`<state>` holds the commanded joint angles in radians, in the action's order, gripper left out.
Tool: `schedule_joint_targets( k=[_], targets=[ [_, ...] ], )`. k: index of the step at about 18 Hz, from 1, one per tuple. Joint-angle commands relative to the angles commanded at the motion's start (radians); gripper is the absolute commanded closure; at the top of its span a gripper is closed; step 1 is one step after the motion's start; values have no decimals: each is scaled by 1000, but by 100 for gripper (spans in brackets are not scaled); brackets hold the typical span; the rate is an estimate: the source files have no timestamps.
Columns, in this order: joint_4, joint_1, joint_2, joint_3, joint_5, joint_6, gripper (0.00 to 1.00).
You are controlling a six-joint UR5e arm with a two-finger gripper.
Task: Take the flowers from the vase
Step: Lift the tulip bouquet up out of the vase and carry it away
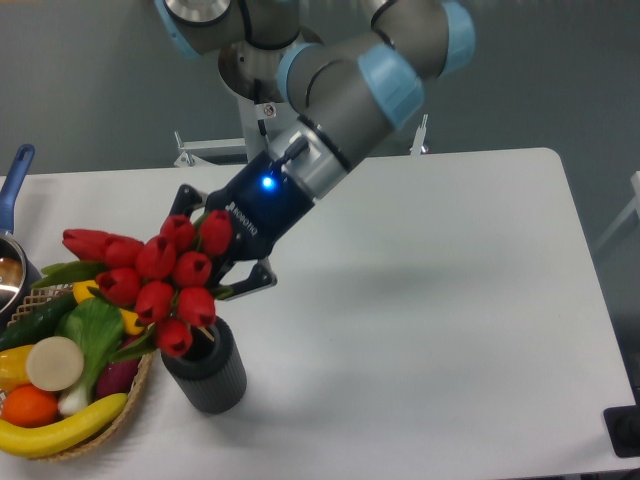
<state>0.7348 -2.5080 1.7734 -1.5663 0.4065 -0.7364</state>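
Gripper (222, 252) clenched around flowers (160, 280), red buds leaning left over vase (208, 372), beside basket (110, 424).

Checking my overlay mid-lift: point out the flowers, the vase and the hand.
flowers (160, 280), fixed camera, on a red bud mid-bunch
vase (208, 380), fixed camera, on its ribbed side
hand (222, 262), fixed camera, between the fingertips at the bunch

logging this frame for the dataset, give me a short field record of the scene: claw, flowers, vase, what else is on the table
claw: shut on the flowers, angled down to the left
flowers: red tulip bunch, tilted left, raised above the vase, stems hidden so I cannot tell if they have cleared the rim
vase: dark ribbed cup, upright on the table
basket: wicker, holds produce, left of the vase
pot: blue handle, at far left edge
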Motion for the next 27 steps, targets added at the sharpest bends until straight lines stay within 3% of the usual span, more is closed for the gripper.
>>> schedule_joint_targets(
  k=[6, 11, 15, 18, 27],
  targets=[
    [3, -72, -5, 42, 3, 80, 64],
    [0, -259, -5, 20, 0, 63, 64],
    [0, -331, 11, 19, 0, -29, 64],
    [0, -351, 18, 0, 0, -86, 64],
    [-2, -345, 18, -43, 0, -92, 64]
  ],
)
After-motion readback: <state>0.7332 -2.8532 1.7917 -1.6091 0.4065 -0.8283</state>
